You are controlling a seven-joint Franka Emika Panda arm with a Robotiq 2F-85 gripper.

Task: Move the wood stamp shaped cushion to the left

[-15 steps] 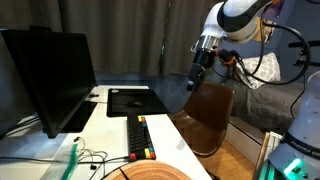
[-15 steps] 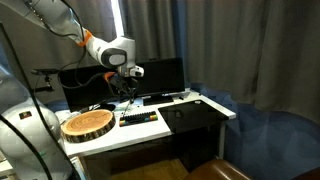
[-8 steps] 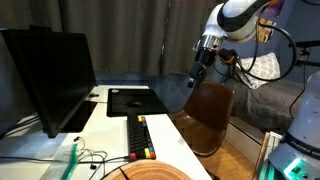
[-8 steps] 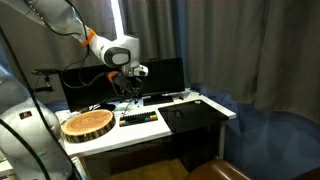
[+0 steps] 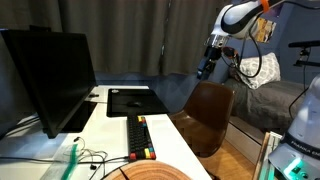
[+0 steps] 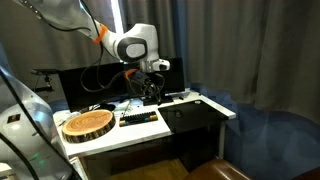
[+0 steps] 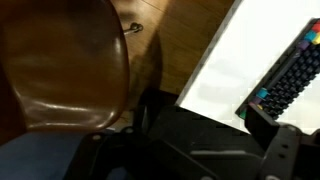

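Note:
The wood stamp shaped cushion (image 6: pixel 87 124) is a round tan disc with rings and a brown bark rim. It lies flat at the near end of the white desk, and only its top edge shows at the bottom of an exterior view (image 5: pixel 150 174). My gripper (image 5: pixel 207 68) hangs in the air well above the desk's far side, over the brown chair. It also shows in an exterior view (image 6: pixel 150 91) above the keyboard, far from the cushion. It looks open and holds nothing. The cushion is out of the wrist view.
A keyboard (image 5: pixel 140 137) with coloured keys lies mid-desk, also in the wrist view (image 7: pixel 290 70). A flat black pad (image 5: pixel 130 101) lies behind it. A black monitor (image 5: pixel 45 75) stands on the desk. A brown chair (image 5: pixel 208 112) stands beside the desk (image 7: pixel 245 60). Cables (image 5: pixel 85 158) lie near the cushion.
The arm has swung away from the cushion end of the desk, moving sideways and a little higher. The cushion has not moved.

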